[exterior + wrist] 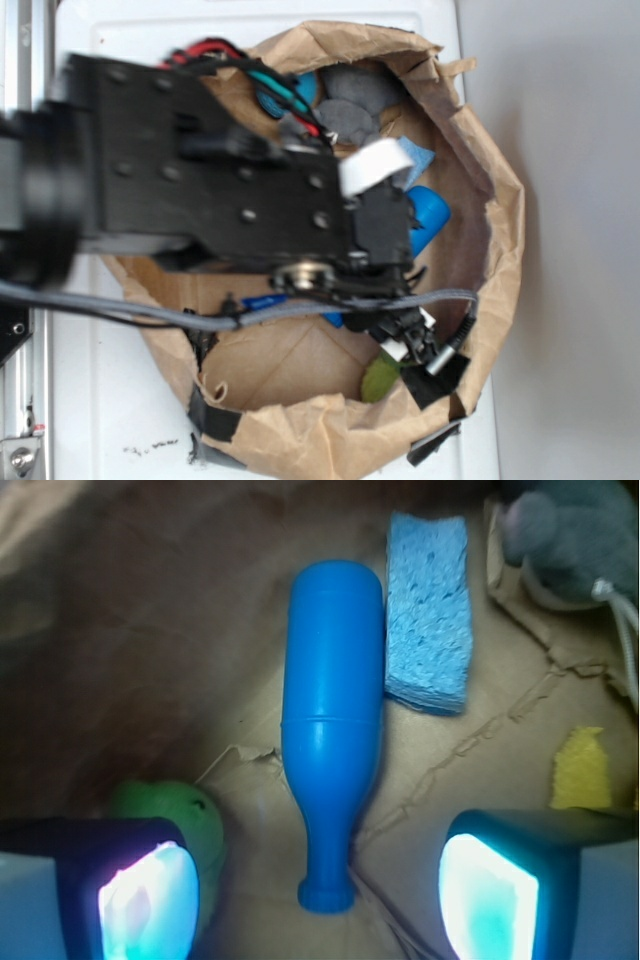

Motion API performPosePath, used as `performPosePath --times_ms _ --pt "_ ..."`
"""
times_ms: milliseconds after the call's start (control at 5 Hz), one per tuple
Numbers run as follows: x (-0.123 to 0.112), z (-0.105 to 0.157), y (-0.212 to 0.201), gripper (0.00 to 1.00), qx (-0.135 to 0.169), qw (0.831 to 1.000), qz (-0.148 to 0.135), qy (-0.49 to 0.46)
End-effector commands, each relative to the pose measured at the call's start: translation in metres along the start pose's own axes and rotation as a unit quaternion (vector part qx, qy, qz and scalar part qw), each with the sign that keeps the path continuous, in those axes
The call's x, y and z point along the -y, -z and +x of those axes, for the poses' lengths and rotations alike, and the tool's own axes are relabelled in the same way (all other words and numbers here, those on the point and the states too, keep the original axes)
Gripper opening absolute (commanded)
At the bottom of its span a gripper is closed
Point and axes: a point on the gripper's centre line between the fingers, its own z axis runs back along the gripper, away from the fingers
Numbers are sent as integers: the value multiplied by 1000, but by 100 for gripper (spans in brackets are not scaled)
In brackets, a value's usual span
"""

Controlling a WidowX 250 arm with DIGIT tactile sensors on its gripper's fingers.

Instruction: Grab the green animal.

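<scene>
Seen from the exterior: a white table [90,400] at left, carrying a brown paper bag [500,220] with a rolled rim, a plain grey wall [570,100] at right. Black arm [200,180] stretched over the bag, hiding much of its inside.

Seen from the wrist: creased brown paper floor, shadowed at far left. Claw [318,892] spread wide, glowing pads [148,900] at the near corners, nothing between them but the neck of the bottle [330,730]. Green animal [178,815] at near left, partly behind the left pad, just outside the gap; whether touching cannot be told. In the exterior view, only a green patch [382,378] near the bag's near wall, below the claw.

Counted left to right: one green animal, one blue bottle lying lengthwise, one blue sponge [428,610] touching its right side, one yellow cloth [582,770] at right, one grey plush [575,535] at far right
</scene>
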Motion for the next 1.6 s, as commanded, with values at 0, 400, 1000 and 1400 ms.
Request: performPosePath --times_ms 0,400,1000,1400 --pt "3 -14 -20 100 -22 999 35 12" --pt "5 -32 -12 100 -35 998 42 -11" --pt "-28 -32 -15 100 -35 998 56 7" --pt "-15 -49 3 100 -34 997 68 7"
